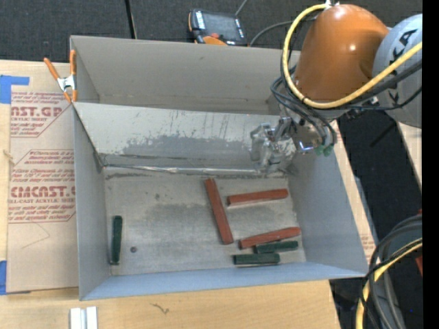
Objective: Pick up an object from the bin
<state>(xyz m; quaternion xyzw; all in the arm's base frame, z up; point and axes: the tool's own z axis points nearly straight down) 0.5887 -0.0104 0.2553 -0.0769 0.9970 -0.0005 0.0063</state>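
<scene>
**A:** Grey metal on every side, and the gripper (273,151) hung right of the frame's centre, close to the back wall of the bin (171,67). Was it released or clenched?

**B:** I could not tell; the view did not settle it. I saw nothing carried in it either.

**A:** Then what lay nearest?

**B:** The short red-brown bar (257,198), flat on the floor and running nearly left to right. It was just below the gripper in the frame, apart from it, not touched.

**A:** And how would the approach best have gone, in your judgement?

**B:** Down and slightly toward the frame's bottom, centred on the middle of that bar, closing across its narrow width. Its left end sat near the long red-brown bar (218,211), which slanted from centre toward lower right, so I would have kept to the right half to avoid nudging both.

**A:** The rest?

**B:** Well clear. Another red-brown bar (269,238) and two dark green sticks (266,253) lay clustered at lower right by the front wall, and a lone dark green stick (116,239) lay upright in the frame at lower left.
</scene>
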